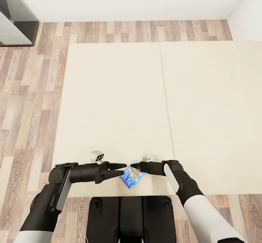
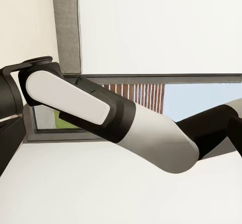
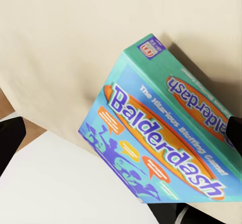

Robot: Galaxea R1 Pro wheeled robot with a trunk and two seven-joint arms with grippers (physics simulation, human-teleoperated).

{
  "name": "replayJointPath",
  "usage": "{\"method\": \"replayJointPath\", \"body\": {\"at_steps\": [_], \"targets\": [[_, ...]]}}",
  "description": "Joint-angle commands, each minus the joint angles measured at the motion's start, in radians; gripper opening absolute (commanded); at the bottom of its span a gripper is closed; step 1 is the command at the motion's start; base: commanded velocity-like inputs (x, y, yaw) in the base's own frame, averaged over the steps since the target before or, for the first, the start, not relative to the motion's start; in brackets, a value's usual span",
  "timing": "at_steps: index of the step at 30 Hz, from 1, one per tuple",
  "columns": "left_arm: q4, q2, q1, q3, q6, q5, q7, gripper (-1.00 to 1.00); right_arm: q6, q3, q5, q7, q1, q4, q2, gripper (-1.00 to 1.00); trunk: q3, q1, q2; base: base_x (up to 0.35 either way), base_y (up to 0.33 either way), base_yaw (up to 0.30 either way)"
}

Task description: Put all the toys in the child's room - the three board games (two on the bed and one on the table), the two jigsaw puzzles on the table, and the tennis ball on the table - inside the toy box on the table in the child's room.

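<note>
the blue board game [image 1: 132,179] sits at the near edge of the bed [image 1: 116,108], right in front of the robot's trunk, turned on the diagonal so its long axis runs from near-left to far-right. in the right wrist view the box [image 3: 166,138] looks tipped up on one edge, printed face and a side both showing, with a dark fingertip [image 3: 235,133] at its far end. the right gripper [image 1: 137,167] meets the box at its upper right corner and appears open at that end, though the head view does not show the pads clearly. the left gripper [image 1: 118,169] points at the box from the other side, its fingers a little apart and just short of the left edge, holding nothing. the right arm is the one in contact; the left is near enough to steady the free end. from here the box probably needs lifting clear of the mattress.
</note>
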Motion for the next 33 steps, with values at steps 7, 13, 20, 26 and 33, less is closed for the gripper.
{"method": "replayJointPath", "body": {"at_steps": [7,13,20,26,33], "targets": [[0.000,0.000,0.000,0.000,0.011,0.000,-0.003,1.00,0.005,0.000,-0.001,0.002,0.000,-0.001,0.000,1.00,-0.001,0.001,-0.001,0.000,0.000,0.000],[0.000,0.000,0.000,0.000,0.011,0.000,-0.002,1.00,0.005,-0.001,-0.001,0.003,0.000,-0.001,-0.001,1.00,-0.001,0.001,-0.001,0.000,0.000,0.000],[-0.001,0.000,0.000,0.000,0.011,0.000,-0.003,1.00,0.006,-0.001,-0.001,0.003,0.000,-0.001,0.000,1.00,-0.001,0.001,-0.001,0.000,0.000,0.000],[0.000,0.000,0.000,0.000,0.011,0.000,-0.003,1.00,0.005,-0.002,-0.001,0.003,0.000,-0.001,-0.001,1.00,-0.001,0.001,-0.001,0.000,0.000,0.000],[0.000,0.000,0.000,0.002,0.011,0.000,-0.003,1.00,0.004,-0.003,-0.001,0.005,0.000,-0.004,-0.001,1.00,-0.001,0.001,-0.001,0.000,0.000,0.000]]}}
